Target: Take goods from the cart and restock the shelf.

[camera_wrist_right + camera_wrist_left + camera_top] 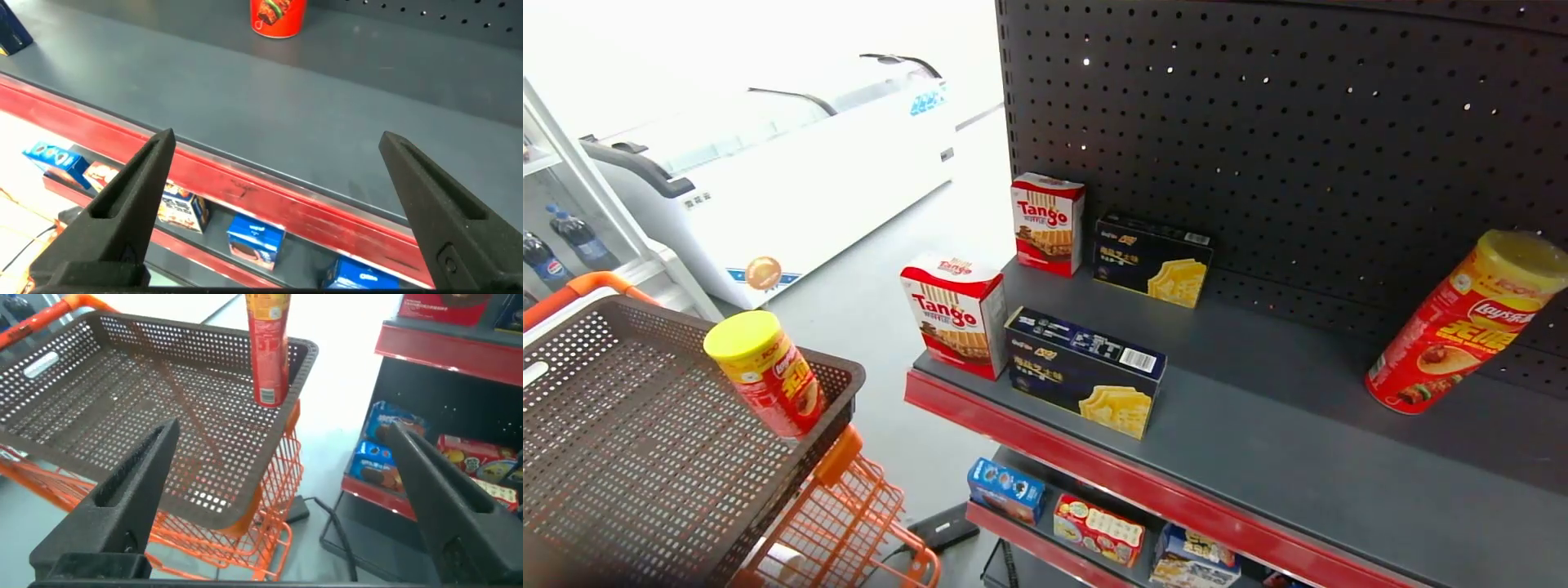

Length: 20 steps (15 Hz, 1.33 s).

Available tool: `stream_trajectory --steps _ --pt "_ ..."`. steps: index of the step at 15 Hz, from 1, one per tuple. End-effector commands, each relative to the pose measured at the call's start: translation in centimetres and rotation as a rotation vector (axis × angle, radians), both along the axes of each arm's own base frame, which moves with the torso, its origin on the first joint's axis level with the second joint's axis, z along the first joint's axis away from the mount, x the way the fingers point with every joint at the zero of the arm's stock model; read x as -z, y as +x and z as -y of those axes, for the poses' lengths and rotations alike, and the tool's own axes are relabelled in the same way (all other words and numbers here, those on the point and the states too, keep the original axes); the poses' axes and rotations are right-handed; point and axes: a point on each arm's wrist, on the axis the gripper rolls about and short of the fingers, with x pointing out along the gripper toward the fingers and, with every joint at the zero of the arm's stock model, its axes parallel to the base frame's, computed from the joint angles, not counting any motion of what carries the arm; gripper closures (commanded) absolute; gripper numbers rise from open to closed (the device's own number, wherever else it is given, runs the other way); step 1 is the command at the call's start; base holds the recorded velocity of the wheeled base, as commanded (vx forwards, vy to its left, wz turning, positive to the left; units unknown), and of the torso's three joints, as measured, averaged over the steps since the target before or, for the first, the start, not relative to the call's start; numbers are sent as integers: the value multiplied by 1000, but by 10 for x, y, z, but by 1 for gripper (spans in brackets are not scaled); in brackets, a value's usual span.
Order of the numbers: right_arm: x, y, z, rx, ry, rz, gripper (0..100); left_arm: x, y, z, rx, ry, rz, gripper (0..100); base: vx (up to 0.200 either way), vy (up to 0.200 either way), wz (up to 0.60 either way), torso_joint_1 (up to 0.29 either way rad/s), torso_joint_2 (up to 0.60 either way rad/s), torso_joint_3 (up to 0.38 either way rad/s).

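A red chip can with a yellow lid [765,373] stands upright in the far corner of the brown perforated basket [613,441] on the orange cart [849,523]. In the left wrist view my left gripper [279,431] hangs open and empty above the basket [122,384], short of the can [268,347]. A second chip can [1462,322] stands on the grey shelf [1298,441] at the right, near the pegboard. Over the shelf's red front edge [270,184] my right gripper [278,140] is open and empty, with that can [278,16] farther in.
Two red wafer boxes [954,314] [1046,222] and two dark blue boxes [1086,371] [1153,260] occupy the shelf's left half. Snack packs [1098,529] fill the lower shelf. A chest freezer [768,180] stands behind the cart. The shelf's middle is bare.
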Motion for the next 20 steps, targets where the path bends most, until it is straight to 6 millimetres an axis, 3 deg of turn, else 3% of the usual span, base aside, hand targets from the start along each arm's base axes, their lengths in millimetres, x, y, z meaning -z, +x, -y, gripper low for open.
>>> stream_trajectory --steps 1,4,8,10,11,12,14,20 --pt "0 0 0 0 -1 0 0 -49 7 -1 -10 20 -81 0 0 0 0 0 0 0" --pt "0 0 0 0 -1 0 0 -80 44 0 4 -50 -188 0 0 0 0 0 0 0" --pt "0 0 0 0 0 0 0 -86 105 -7 -75 -107 -292 0 0 0 0 0 0 0" --pt "0 0 0 0 -1 0 0 -79 138 -13 -102 -119 -338 0 0 0 0 0 0 0" --pt "0 0 0 0 -1 0 0 -78 141 -13 -102 -116 -338 0 0 0 0 0 0 0" --pt "0 0 0 0 -1 0 0 -74 162 -15 -95 -112 -344 0 0 0 0 0 0 0" --pt "0 0 0 0 -1 0 0 -67 183 -18 -107 -106 -339 0 0 0 0 0 0 0" --pt "0 0 0 0 -1 0 0 -21 244 -26 -129 -53 -264 0 0 0 0 0 0 0"
